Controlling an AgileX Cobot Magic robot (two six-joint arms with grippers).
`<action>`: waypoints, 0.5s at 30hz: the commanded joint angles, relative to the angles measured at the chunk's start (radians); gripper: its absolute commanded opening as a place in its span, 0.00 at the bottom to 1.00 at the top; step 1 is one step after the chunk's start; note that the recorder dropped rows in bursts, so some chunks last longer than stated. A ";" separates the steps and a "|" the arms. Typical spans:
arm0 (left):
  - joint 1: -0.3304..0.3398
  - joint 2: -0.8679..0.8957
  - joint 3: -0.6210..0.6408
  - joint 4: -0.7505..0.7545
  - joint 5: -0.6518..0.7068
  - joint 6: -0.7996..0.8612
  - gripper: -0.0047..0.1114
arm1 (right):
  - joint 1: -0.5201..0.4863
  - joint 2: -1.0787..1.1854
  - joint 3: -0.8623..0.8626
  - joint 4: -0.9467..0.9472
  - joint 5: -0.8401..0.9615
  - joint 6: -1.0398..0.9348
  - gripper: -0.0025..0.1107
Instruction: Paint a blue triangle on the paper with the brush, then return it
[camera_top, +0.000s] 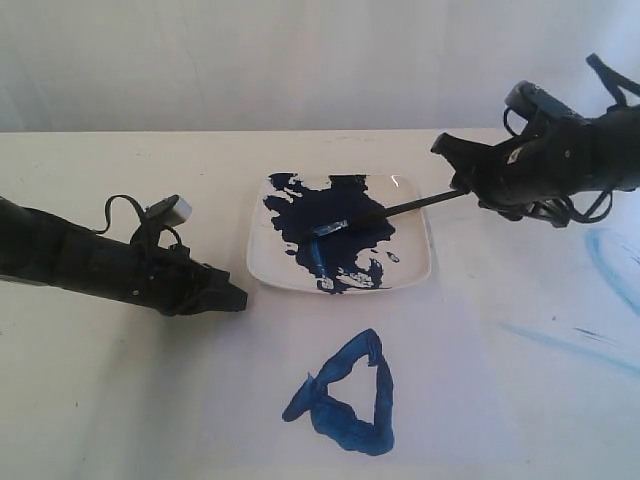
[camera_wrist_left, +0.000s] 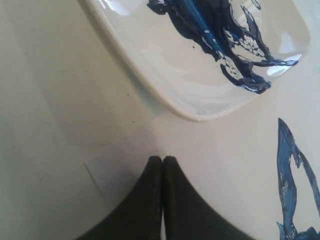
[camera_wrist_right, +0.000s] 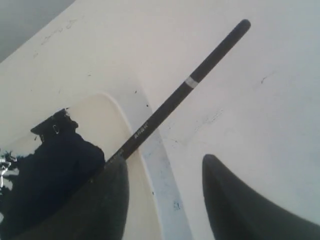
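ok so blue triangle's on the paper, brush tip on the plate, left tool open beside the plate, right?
No: the left tool is shut, jaws pressed together, per the left wrist view. The blue triangle on the paper and the brush tip on the plate are correct.

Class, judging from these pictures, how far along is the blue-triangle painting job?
Done: a rough dark-blue triangle outline sits on the large whitish paper sheet. In hand: the thin black-handled paintbrush lies across the square white plate, tip in paint, beside the open right claw. Left: probably just withdrawing that arm.
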 joint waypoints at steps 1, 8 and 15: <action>-0.006 0.017 0.006 0.001 -0.001 -0.011 0.04 | -0.005 -0.117 0.068 -0.011 0.037 -0.155 0.35; -0.006 0.017 0.006 0.001 -0.001 -0.011 0.04 | -0.005 -0.474 0.266 -0.016 0.014 -0.285 0.14; -0.006 0.017 0.006 0.001 -0.001 -0.011 0.04 | -0.005 -0.860 0.469 -0.016 0.008 -0.390 0.02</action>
